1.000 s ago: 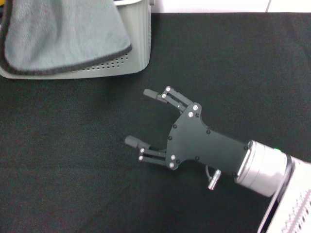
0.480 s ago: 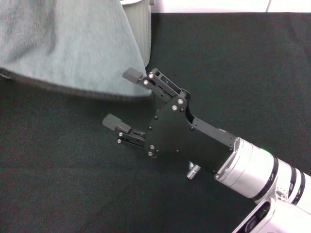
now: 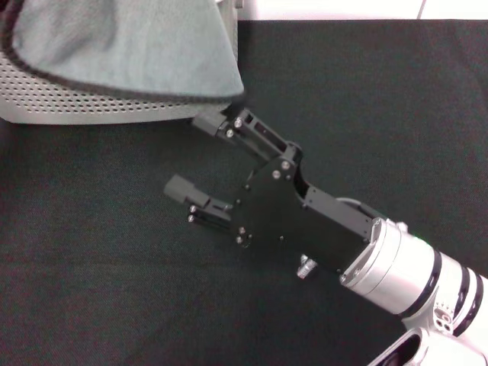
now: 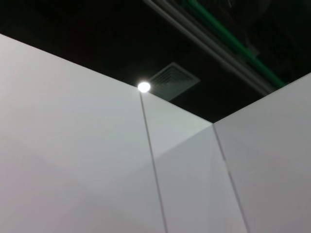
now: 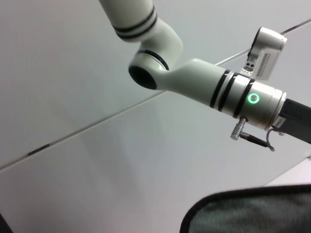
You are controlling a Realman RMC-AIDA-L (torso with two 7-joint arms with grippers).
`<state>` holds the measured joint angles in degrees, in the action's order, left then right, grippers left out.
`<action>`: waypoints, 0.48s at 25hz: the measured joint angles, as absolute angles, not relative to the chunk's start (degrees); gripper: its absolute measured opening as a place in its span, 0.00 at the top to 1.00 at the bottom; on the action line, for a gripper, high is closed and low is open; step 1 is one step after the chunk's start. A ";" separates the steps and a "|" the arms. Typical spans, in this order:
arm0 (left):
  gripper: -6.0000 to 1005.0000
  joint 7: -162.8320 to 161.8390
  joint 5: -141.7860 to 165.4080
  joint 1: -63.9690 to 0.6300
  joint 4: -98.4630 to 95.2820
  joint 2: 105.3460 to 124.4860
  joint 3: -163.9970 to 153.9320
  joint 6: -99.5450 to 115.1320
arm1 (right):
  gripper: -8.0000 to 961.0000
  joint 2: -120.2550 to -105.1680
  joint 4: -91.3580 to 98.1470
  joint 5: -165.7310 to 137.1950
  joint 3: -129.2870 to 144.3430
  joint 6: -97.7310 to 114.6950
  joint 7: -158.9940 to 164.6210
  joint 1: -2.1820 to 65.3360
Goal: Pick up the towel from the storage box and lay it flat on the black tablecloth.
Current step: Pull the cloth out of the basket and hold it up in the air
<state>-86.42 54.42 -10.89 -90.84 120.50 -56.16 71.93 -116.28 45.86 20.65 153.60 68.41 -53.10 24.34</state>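
The black tablecloth [image 3: 366, 99] covers the table, with the storage box [image 3: 84, 103] at its far left corner. The right gripper [image 3: 200, 158] reaches in with fingers spread wide and empty; the towel [image 3: 130, 46] hangs grey-side out just beyond its upper finger, trimmed corner touching or nearly so. The left gripper is out of sight.

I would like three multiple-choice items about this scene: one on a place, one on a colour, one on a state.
1. Where is the light grey perforated plastic storage box?
A. far left of the head view
B. near right
C. centre

2. Which colour is the plush towel's visible side?
A. orange
B. grey
C. white

3. How are the right gripper's fingers?
A. shut
B. spread apart
C. hidden

Answers:
1 A: the box sits at the far left on the plain black matte tablecloth.
2 B: grey pile with black trim faces the camera.
3 B: a wide gap separates the two fingers, one just under the towel's edge.
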 joint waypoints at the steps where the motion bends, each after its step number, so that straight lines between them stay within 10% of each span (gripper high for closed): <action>1: 0.95 -84.81 53.69 -9.78 -91.78 120.49 -58.35 70.00 | 0.11 -116.28 45.83 21.08 153.42 68.51 -53.87 24.31; 12: 0.95 -65.43 45.52 -5.35 -97.34 120.43 -76.94 51.41 | 0.11 -116.27 43.77 28.37 153.09 72.08 -59.31 25.98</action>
<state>-65.43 45.52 -5.35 -97.34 120.43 -76.94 51.41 -116.27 43.77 28.37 153.09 72.08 -59.31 25.98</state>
